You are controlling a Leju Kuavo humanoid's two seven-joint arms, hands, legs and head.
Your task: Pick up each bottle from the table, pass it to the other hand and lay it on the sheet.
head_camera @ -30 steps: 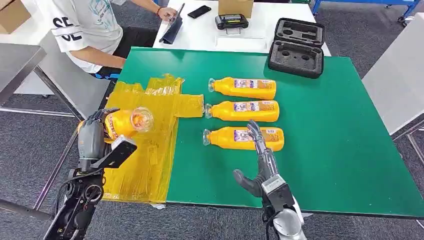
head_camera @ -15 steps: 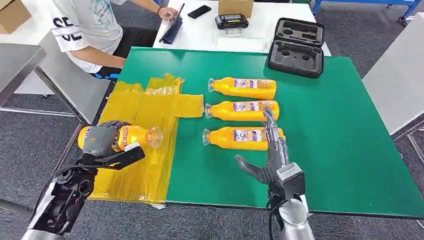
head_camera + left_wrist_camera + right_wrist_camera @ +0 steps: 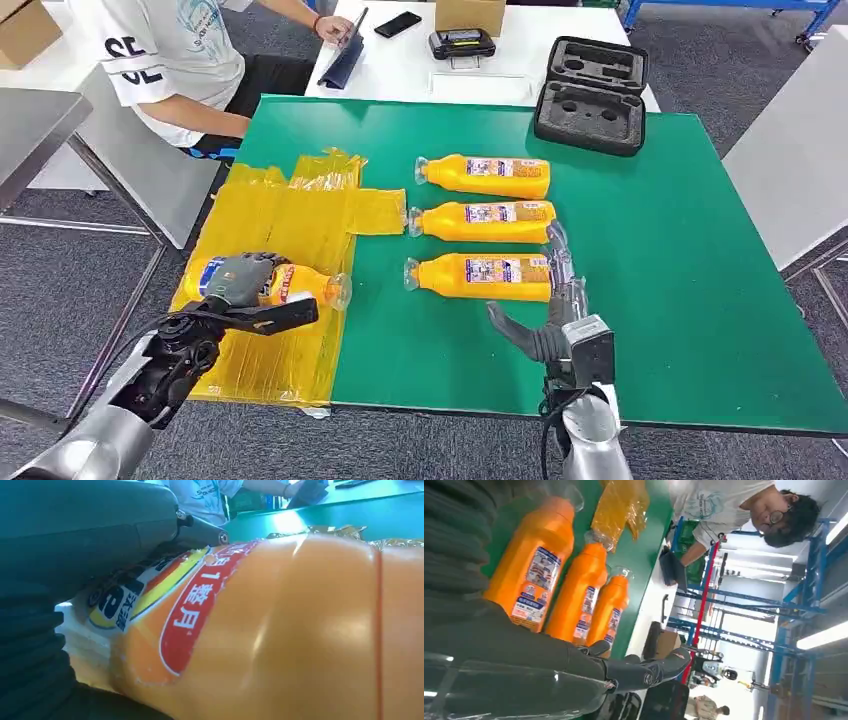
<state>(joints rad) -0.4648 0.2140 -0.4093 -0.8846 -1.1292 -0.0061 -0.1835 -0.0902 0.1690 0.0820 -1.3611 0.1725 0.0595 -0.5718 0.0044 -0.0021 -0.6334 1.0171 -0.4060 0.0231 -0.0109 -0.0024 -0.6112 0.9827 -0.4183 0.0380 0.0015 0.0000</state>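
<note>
The orange bottle (image 3: 285, 283) in the left hand (image 3: 240, 280) lies on its side low over the near part of the yellow plastic sheet (image 3: 290, 215), its clear cap end pointing toward the green worktop (image 3: 660, 230). The left hand's fingers wrap over the labelled body and grip it; the left wrist view shows the bottle (image 3: 280, 630) pressed close against the hand, but whether it already rests on the sheet cannot be told.

Three more orange bottles lie in a row on the worktop just beside the sheet: the far bottle (image 3: 485, 176), the middle bottle (image 3: 482, 221) and the near bottle (image 3: 478, 277). The right hand (image 3: 550, 300) is open and holds nothing, its fingers stretched up along the base end of the near bottle with the thumb spread out to the side.

The main risk appears to be rolling. A round bottle released on slick, wrinkled plastic near the sheet's edge could roll off toward the worktop's rim, especially if let go before it sits flat. On the other side, the right hand's extended fingers might nudge the near bottle rather than close around it, knocking it into the middle bottle. A person (image 3: 170, 60) sits at the far left corner.
</note>
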